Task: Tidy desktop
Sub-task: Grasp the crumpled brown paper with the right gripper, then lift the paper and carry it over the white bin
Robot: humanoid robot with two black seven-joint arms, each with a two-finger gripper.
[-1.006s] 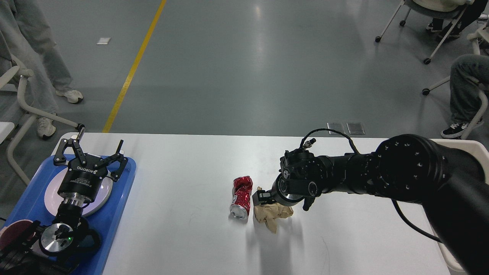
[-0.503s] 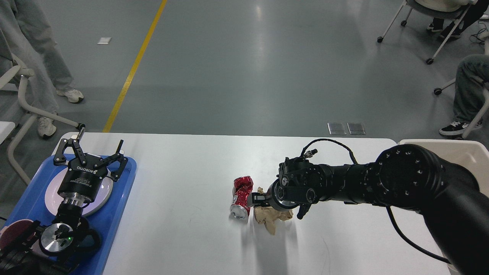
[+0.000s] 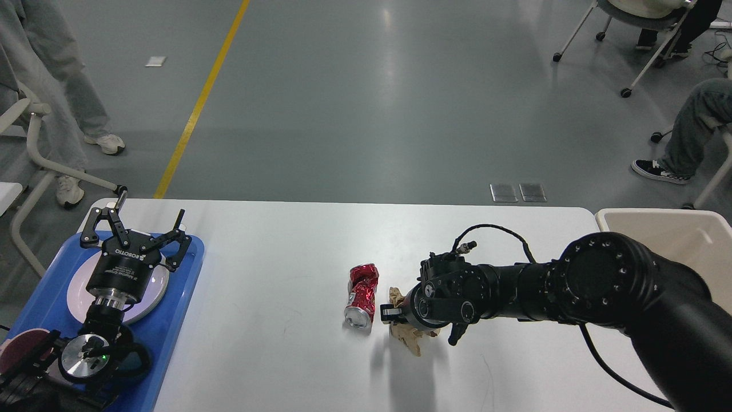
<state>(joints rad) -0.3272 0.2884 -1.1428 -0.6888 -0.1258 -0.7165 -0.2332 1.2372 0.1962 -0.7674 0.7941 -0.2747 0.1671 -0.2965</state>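
- Head view, right side: your right gripper (image 3: pixel 394 315) has come down and toward you over the last second, and now sits low over the crumpled brown paper (image 3: pixel 413 339), covering much of it. A second ago more of the paper showed below the wrist; now only its near edge and a scrap at the top peek out.
- You see the fingers end-on and dark, so you cannot tell whether they are apart or already pressed on the paper. Judge the grasp as not yet confirmed.
- The crushed red can (image 3: pixel 361 296) lies just beside the gripper, on its left, and has not shifted. Mind that it is close enough to be nudged.
- The desk (image 3: pixel 274 297) holds only these two loose items in its middle; the beige bin (image 3: pixel 675 240) stands at its right end, now more visible since your arm dropped. It looks the likely place for the paper.
- Head view, left side: your left gripper (image 3: pixel 134 234) hangs unmoved over the white plate (image 3: pixel 77 294) on the blue tray (image 3: pixel 189 269), its fingers spread wide and holding nothing.
- Tidying is at an early stage: both can and paper are still on the desk.
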